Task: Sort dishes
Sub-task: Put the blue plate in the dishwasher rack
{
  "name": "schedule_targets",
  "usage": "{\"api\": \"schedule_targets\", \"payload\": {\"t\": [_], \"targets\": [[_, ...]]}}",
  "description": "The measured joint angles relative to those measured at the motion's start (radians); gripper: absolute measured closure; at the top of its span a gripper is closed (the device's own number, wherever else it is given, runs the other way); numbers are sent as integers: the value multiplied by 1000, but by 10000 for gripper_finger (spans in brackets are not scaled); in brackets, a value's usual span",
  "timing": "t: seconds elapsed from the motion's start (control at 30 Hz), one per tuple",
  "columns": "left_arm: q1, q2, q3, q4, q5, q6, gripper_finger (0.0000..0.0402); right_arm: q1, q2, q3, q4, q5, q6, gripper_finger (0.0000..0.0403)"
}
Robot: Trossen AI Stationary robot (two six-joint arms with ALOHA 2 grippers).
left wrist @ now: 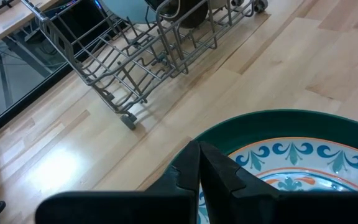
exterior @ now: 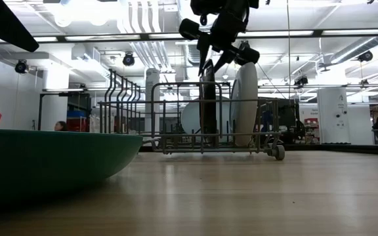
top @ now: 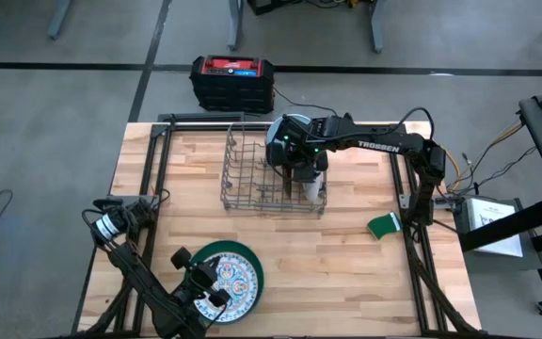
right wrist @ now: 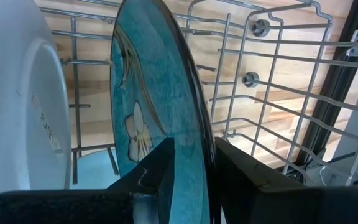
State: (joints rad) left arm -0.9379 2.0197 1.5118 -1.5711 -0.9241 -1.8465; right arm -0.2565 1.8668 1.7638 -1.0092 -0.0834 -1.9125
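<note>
Nearest to us, the dark green plate [top: 228,273] lies flat on the wooden surface [top: 346,254], our left gripper [left wrist: 199,169] pressed together over its rim.

Farther, our right gripper [right wrist: 191,163] is opening around the glossy teal plate [right wrist: 157,99], upright in the wire rack [top: 243,179] beside the white plate [right wrist: 17,93]; next we should release it carefully.

dark arms; right arm [top: 384,144] white "trossen" lettering, green light; black cables.

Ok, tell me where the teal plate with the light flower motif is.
The teal plate stands on edge in the wire rack at the table's far middle, beside a white plate, with the right gripper around its rim.
</note>
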Motion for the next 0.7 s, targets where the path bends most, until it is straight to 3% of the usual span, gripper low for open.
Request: {"api": "schedule_targets", "payload": {"t": [0.7], "targets": [[0,0,0,0,0,-1,401,0,0,0,4,6,2,280]]}}
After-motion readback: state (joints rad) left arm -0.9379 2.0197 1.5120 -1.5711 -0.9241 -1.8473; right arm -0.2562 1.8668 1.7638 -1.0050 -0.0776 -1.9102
